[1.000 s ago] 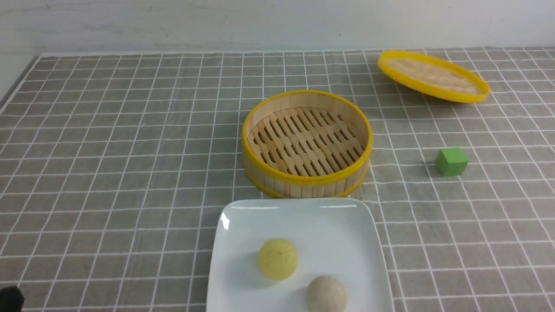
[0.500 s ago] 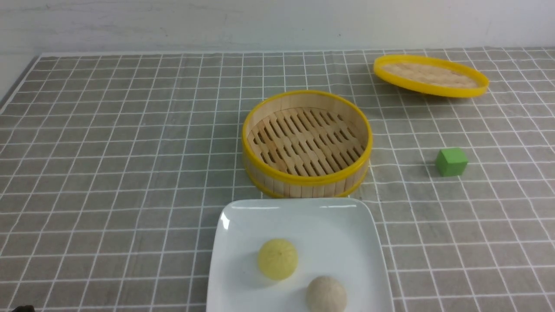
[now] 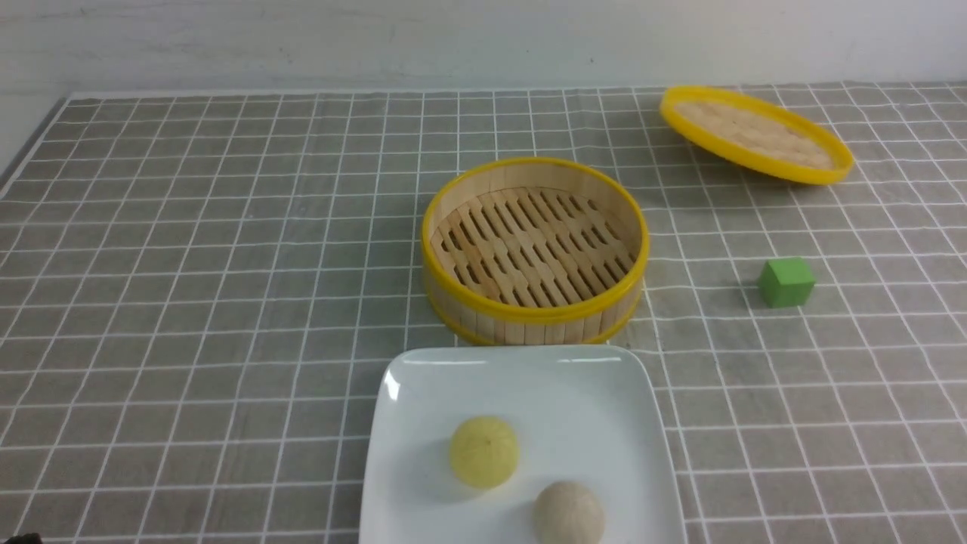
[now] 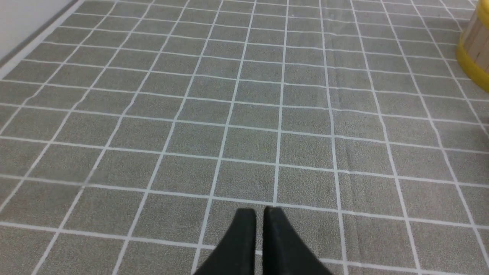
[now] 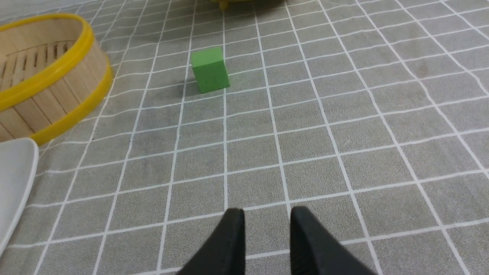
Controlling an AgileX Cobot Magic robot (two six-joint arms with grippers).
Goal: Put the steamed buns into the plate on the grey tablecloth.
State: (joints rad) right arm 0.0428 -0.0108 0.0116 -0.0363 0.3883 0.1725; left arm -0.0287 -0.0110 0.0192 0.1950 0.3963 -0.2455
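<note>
step in hand: looks like the buns are already delivered, so imo this is just the wind-down. Keep both arms off the plate (image 3: 408, 483) and park them gently, no last-minute nudging.
doing it well: keep each arm out on its own side of the plate and don't sweep across it. Round buns could roll if the rim gets bumped, I'd guess.
yellow bun: (image 3: 484, 452) sitting on the plate, dome up, clear of the rim.
beige bun: (image 3: 569, 512) also on the plate, nearer the robot and to the right of the yellow one, not touching it.
left gripper: (image 4: 259, 210) fingers slightly apart, nothing between them. It's well off to the left of the plate, so both buns are over to its right.
right gripper: (image 5: 267, 212) fingers spread, holding nothing, over the grey tablecloth (image 5: 252, 168) to the right of the plate. Buns are off to its left.
other stuff: steamer (image 3: 536, 302) just beyond the plate, nothing for either arm to do there as I see it.
</note>
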